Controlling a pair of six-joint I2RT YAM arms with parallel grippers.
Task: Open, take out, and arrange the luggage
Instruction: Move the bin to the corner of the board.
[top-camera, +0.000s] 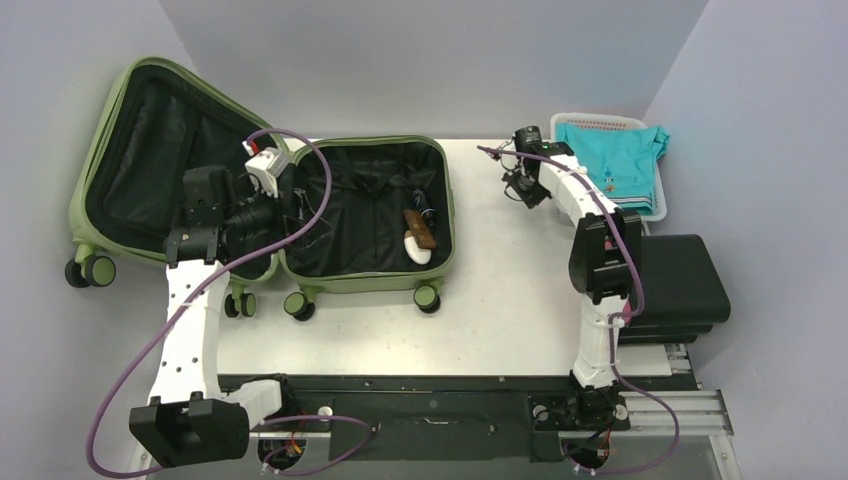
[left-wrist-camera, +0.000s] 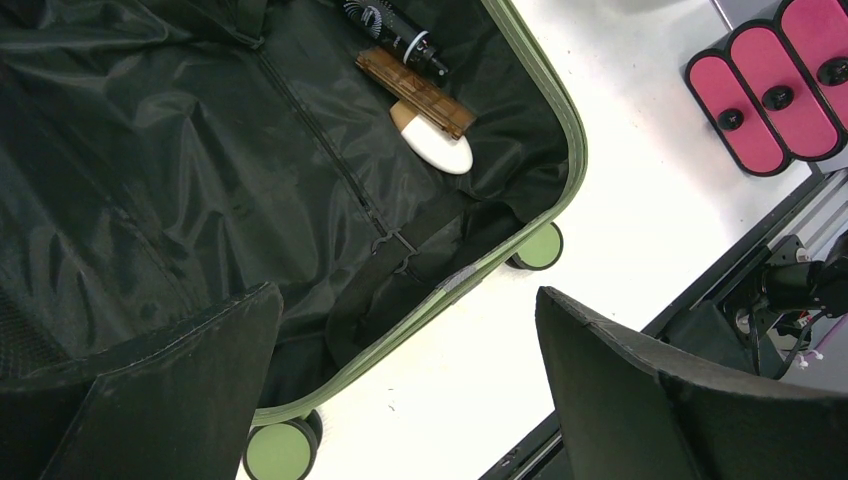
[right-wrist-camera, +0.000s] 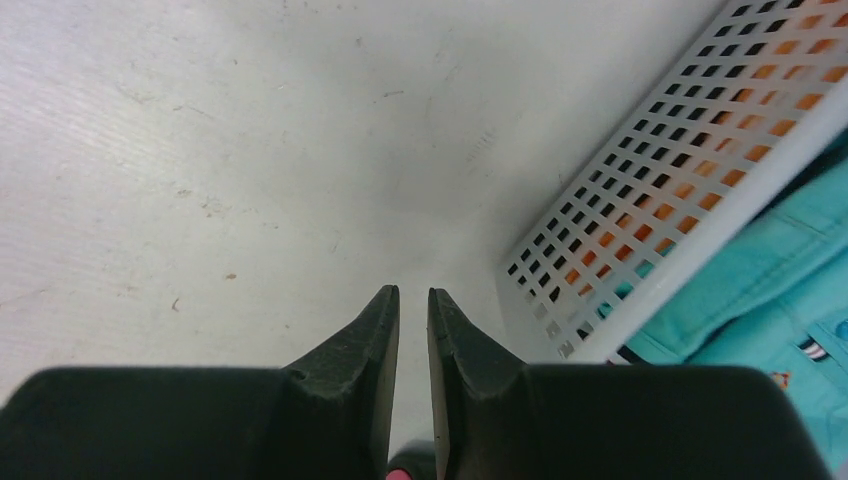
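The olive-green luggage (top-camera: 448, 215) lies open on the table, its lid (top-camera: 95, 150) hanging off the left edge, black lining showing. Inside the right half lie a black bottle (top-camera: 421, 203), a brown bar (top-camera: 420, 230) and a white oval piece (top-camera: 418, 250). My left gripper (top-camera: 295, 215) hovers over the hinge area, open and empty; its wrist view shows the luggage rim (left-wrist-camera: 575, 130), the bottle (left-wrist-camera: 395, 35) and the white piece (left-wrist-camera: 440, 150) beyond the gripper (left-wrist-camera: 408, 295). My right gripper (top-camera: 520, 190) hangs over bare table beside the basket, its jaws almost together with nothing between them (right-wrist-camera: 413, 292).
A white mesh basket (top-camera: 655, 205) holding a turquoise garment (top-camera: 620, 160) stands at the back right, close to my right gripper; its wall (right-wrist-camera: 640, 190) shows in the right wrist view. A black case (top-camera: 680, 285) with pink side (left-wrist-camera: 770, 90) sits on the table's right end.
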